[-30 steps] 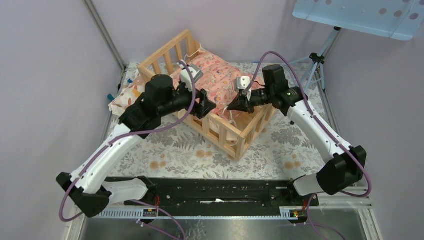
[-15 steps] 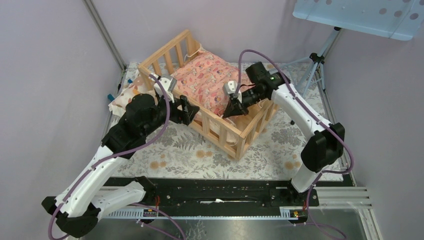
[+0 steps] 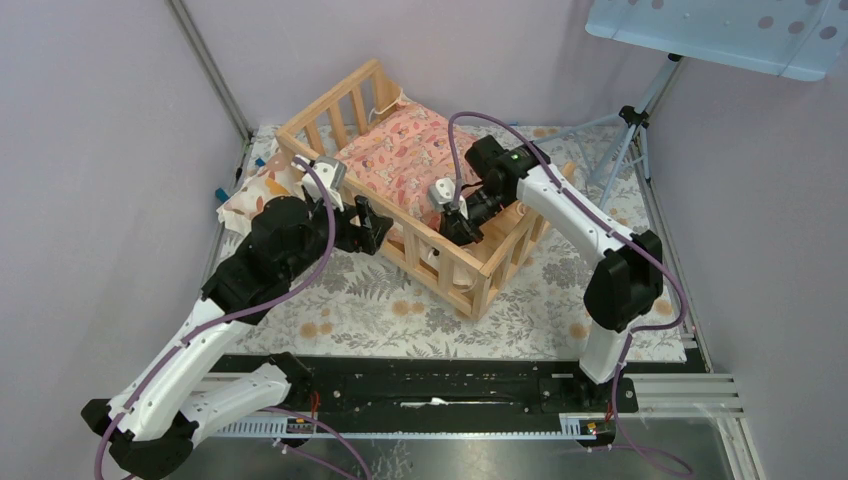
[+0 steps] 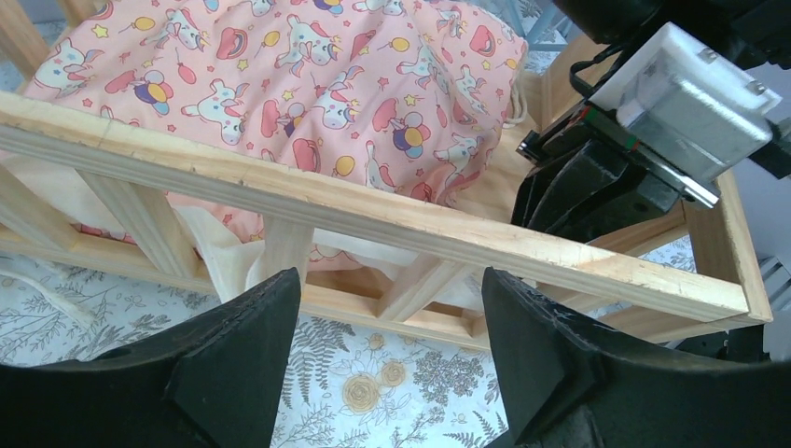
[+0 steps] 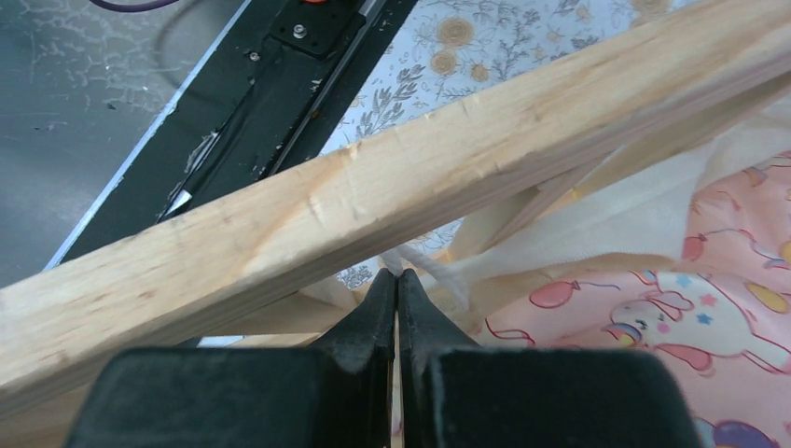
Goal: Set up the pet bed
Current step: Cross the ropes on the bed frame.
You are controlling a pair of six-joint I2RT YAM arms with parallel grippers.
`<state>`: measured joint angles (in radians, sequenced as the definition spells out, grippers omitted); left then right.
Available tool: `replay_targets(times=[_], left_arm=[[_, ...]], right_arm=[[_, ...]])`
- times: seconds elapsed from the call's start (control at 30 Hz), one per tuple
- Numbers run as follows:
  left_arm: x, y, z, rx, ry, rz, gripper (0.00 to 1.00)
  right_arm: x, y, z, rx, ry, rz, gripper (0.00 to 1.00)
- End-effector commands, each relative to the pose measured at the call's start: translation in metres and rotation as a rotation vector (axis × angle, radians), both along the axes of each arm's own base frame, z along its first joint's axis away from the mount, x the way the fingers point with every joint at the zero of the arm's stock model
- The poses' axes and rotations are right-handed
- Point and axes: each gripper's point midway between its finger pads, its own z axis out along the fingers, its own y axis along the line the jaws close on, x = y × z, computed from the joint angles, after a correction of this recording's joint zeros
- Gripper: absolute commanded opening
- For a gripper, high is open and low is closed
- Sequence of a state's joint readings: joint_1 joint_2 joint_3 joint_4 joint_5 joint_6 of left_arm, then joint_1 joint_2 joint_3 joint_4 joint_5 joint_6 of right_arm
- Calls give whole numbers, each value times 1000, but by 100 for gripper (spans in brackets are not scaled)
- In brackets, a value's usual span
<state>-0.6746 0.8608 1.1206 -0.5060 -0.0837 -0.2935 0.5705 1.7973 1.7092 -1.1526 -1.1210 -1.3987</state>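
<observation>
The pet bed (image 3: 440, 243), a light wood frame with slatted rails, stands at the back middle of the table. The pink patterned cushion (image 3: 400, 160) lies in it. My left gripper (image 3: 372, 224) is open and empty just outside the bed's front rail (image 4: 373, 210); in its wrist view (image 4: 392, 327) the floral cloth shows between its fingers. My right gripper (image 3: 456, 228) reaches down inside the bed's near right corner. Its jaws are shut (image 5: 398, 276), the tips at a white cord (image 5: 446, 273) on the cushion's cream edge, under the rail (image 5: 420, 177).
A small cream pillow with orange prints (image 3: 255, 185) lies on the table left of the bed, behind my left arm. A floral cloth (image 3: 380, 300) covers the table. A tripod (image 3: 625, 130) and a light panel (image 3: 720, 30) stand at the back right.
My left gripper has drawn back off the cushion to outside the front rail. My right gripper has swung left and dipped down into the bed's near right corner.
</observation>
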Motion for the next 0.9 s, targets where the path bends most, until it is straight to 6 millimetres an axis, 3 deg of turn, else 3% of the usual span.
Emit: replay_targets(times=[0.0, 0.1, 0.37, 0.87], left_arm=[[3, 5, 10, -38, -33, 34, 76], [1, 7, 7, -41, -29, 43, 76], [1, 20, -9, -97, 13, 137, 78], [-4, 30, -28, -143, 58, 201, 79]], right_arm=[[-11, 9, 3, 25, 29, 61, 0], [-12, 13, -1, 15, 43, 67, 0], [-8, 14, 4, 10, 15, 59, 24], [9, 6, 20, -53, -108, -21, 34]])
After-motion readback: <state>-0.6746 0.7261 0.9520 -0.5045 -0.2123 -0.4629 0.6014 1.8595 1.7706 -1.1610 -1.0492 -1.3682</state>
